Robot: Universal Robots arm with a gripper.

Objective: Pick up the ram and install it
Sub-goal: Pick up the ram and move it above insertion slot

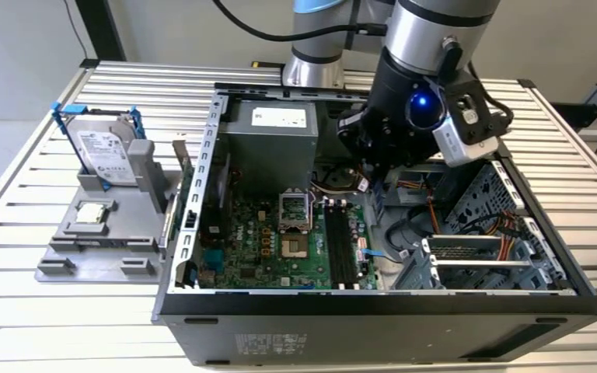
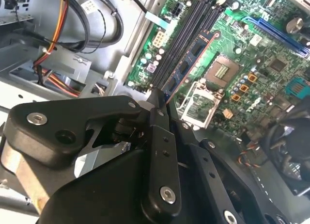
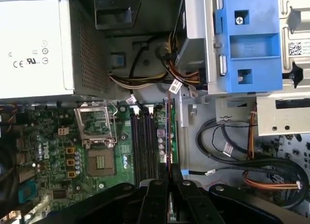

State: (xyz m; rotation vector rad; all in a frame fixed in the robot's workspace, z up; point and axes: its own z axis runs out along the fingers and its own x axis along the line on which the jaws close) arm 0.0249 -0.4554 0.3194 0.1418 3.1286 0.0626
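Slatted desk (image 1: 29, 202), exterior view, L to R: a grey holder (image 1: 122, 260) carries the hard drive (image 1: 103, 148), upright in its blue frame, w/ the small square processor chip (image 1: 91, 211) lying flat just in front. Beside it sits the open PC case (image 1: 382, 311) on its side, motherboard (image 1: 262, 249) facing up. The black memory slots (image 1: 342, 241) run along the board's edge toward the exterior view's right. Over the case's middle the arm (image 1: 434, 47) reaches down inside, gripper (image 1: 373, 180) low above the far end of the slots. Further to the exterior view's right are a perforated drive cage (image 1: 485, 202) & bundled cables (image 1: 407, 233).

Second wrist view: fingers (image 2: 162, 151) clamped on one end of the ram (image 2: 186, 66), a thin dark stick w/ black chips. It juts out from the fingertips, held over the slots & lined up w/ them, near the open CPU socket (image 2: 220, 69). It is not seated in any slot.

First wrist view: silver power supply (image 3: 34, 44) next to the board, blue drive bay bracket (image 3: 247, 44) beside the cable area.
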